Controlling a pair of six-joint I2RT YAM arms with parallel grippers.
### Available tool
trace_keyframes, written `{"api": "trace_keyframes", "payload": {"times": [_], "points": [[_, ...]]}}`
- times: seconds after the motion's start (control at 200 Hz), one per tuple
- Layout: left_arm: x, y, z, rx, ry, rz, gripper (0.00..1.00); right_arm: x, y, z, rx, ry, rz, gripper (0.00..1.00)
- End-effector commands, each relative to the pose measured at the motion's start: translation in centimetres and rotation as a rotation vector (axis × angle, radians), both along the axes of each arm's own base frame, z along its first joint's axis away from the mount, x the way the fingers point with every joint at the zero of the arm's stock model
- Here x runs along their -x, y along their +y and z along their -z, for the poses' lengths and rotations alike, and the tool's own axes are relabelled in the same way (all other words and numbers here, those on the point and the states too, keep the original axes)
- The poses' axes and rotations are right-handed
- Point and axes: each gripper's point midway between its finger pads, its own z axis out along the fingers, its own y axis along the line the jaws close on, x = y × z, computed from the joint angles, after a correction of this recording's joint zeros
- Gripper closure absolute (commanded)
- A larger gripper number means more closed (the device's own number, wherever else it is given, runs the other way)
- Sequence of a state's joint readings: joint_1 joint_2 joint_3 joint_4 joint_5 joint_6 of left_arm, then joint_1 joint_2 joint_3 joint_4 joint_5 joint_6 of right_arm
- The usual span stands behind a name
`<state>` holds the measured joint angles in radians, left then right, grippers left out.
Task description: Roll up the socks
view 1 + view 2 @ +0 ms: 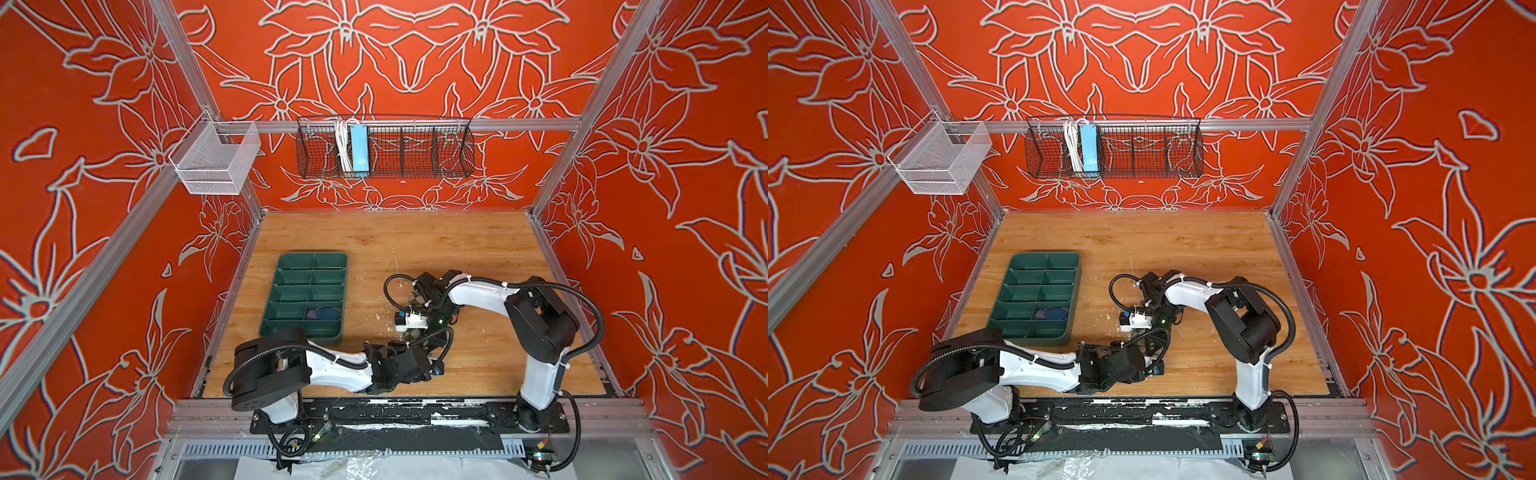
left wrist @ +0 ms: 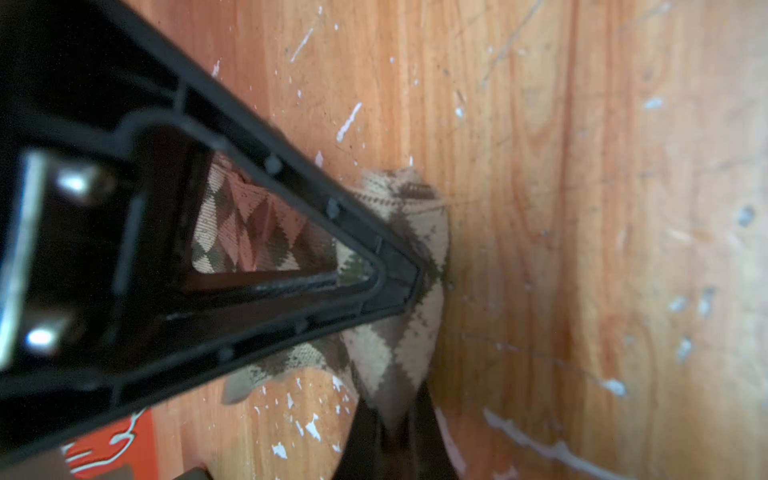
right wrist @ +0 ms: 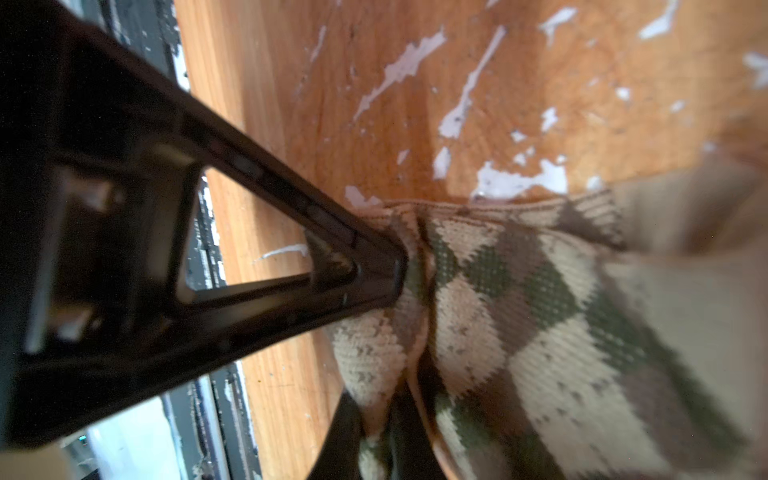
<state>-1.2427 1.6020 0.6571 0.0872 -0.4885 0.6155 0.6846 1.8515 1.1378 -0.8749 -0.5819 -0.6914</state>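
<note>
While both jaws pinch argyle sock (image 3: 519, 311) edges, bare tabletop (image 1: 457, 249) lies beyond.

A green compartment tray (image 1: 324, 337) lies left of centre on the scuffed wooden table (image 1: 415, 249). A black wire basket (image 1: 415, 153) on the back rail holds a blue power strip (image 1: 359, 149) and white cable (image 1: 343, 149). A white mesh basket (image 1: 216, 162) hangs further left.
</note>
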Motion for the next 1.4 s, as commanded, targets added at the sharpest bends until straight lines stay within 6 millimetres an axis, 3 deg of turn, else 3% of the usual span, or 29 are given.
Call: {"api": "trace_keyframes", "payload": {"times": [0.0,0.085,0.1,0.11,0.115,0.125,0.14,0.21,0.255,0.36,0.435,0.495,0.555,0.681,0.791,0.876,0.951,1.031,1.091,1.191,1.316,1.396], "points": [[0.3,0.7,0.4,-0.005,0.058,-0.036,1.00,-2.7,-1.3,-0.1,0.037,-0.223,0.037,0.96],[1.0,0.8,0.0,0.012,0.129,-0.032,1.00,-4.7,-1.7,-1.9,-0.027,-0.426,0.099,0.81],[1.3,0.9,0.1,0.011,0.150,-0.025,1.00,-5.0,-1.6,-2.5,-0.046,-0.460,0.109,0.56],[1.4,0.9,0.1,0.011,0.163,-0.020,1.00,-5.0,-1.7,-2.7,-0.054,-0.478,0.115,0.22],[1.5,0.9,0.1,0.010,0.167,-0.021,1.00,-5.1,-1.7,-3.2,-0.067,-0.498,0.121,0.22],[1.6,0.9,0.2,0.010,0.182,-0.017,1.00,-5.2,-1.8,-3.1,-0.070,-0.510,0.126,0.05],[1.9,0.9,0.2,0.012,0.196,-0.011,1.00,-5.4,-1.8,-3.9,-0.091,-0.548,0.141,0.03],[3.5,0.5,0.4,0.016,0.287,0.045,1.00,-6.3,-2.3,-6.3,-0.157,-0.702,0.179,0.02],[3.0,0.8,0.6,0.018,0.331,0.022,1.00,-7.9,-3.3,-8.1,-0.169,-0.846,0.268,0.02],[3.3,0.8,1.2,0.000,0.465,0.008,1.00,-11.8,-8.0,-14.3,-0.171,-1.231,0.594,0.02],[4.0,0.7,1.3,-0.011,0.583,0.020,1.00,-12.3,-11.5,-19.6,-0.262,-1.413,0.847,0.02],[3.8,0.6,1.1,-0.005,0.646,0.002,1.00,-11.4,-13.5,-23.7,-0.410,-1.442,1.032,0.02],[4.1,0.6,0.8,-0.001,0.737,0.007,1.00,-9.8,-13.9,-26.8,-0.571,-1.406,1.097,0.02],[4.7,0.7,0.0,-0.002,0.939,0.007,1.00,-5.5,-11.6,-31.0,-0.843,-1.361,0.906,0.02],[4.8,0.7,-0.6,-0.039,1.159,-0.034,1.00,-0.8,-8.6,-33.2,-1.063,-1.387,0.578,0.02],[3.6,0.7,-0.2,-0.055,1.295,-0.136,1.00,0.6,-8.3,-34.6,-1.154,-1.292,0.584,0.02],[2.5,0.4,0.5,-0.049,1.344,-0.209,1.00,1.1,-7.4,-34.1,-1.087,-1.165,0.543,0.02],[2.0,0.2,1.0,-0.051,1.342,-0.222,1.00,1.4,-5.9,-31.6,-0.951,-1.030,0.435,0.03],[1.6,0.1,1.3,-0.050,1.329,-0.236,1.00,1.3,-4.9,-28.9,-0.859,-0.925,0.381,0.09],[1.0,0.1,1.7,-0.055,1.309,-0.256,1.00,0.6,-3.8,-22.7,-0.648,-0.821,0.318,0.18],[0.4,0.2,1.9,-0.054,1.296,-0.275,1.00,0.7,-2.6,-15.6,-0.351,-0.902,0.140,0.19],[0.1,0.2,1.9,-0.045,1.293,-0.281,1.00,0.7,-2.0,-12.6,-0.242,-0.944,0.075,0.20]]}}
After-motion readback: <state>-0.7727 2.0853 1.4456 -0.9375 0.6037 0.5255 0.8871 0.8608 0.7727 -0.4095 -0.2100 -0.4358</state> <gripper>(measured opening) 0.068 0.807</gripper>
